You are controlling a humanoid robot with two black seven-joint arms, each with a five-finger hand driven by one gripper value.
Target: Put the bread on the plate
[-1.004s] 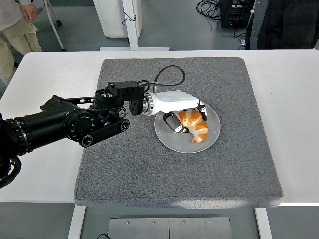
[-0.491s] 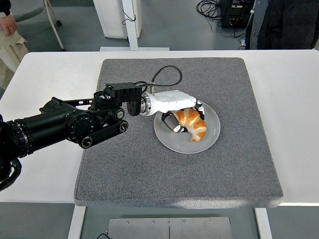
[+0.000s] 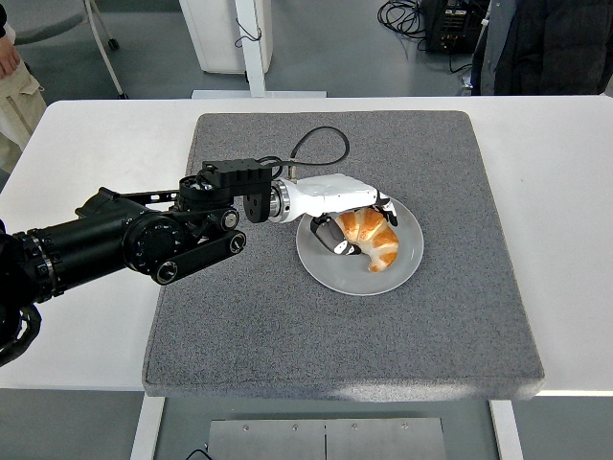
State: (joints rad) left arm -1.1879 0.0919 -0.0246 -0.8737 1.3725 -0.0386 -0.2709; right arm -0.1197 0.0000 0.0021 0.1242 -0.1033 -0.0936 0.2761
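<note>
A golden croissant (image 3: 372, 239) lies on the grey round plate (image 3: 407, 273), which sits on the grey mat. My left hand (image 3: 347, 222) reaches in from the left over the plate's left half. Its white palm covers the croissant's upper left side and its dark fingers curl around that end of the bread. The croissant's lower right tip sticks out free over the plate. The right arm does not show.
The grey mat (image 3: 287, 326) covers the middle of the white table (image 3: 565, 192). A black cable (image 3: 316, 139) loops behind my wrist. A person (image 3: 14, 77) stands at the far left top, and a white post (image 3: 251, 48) rises behind the table.
The hand and the croissant shifted slightly up and left on the plate a second ago, then held still. The person at the top left has moved further out of the picture.
</note>
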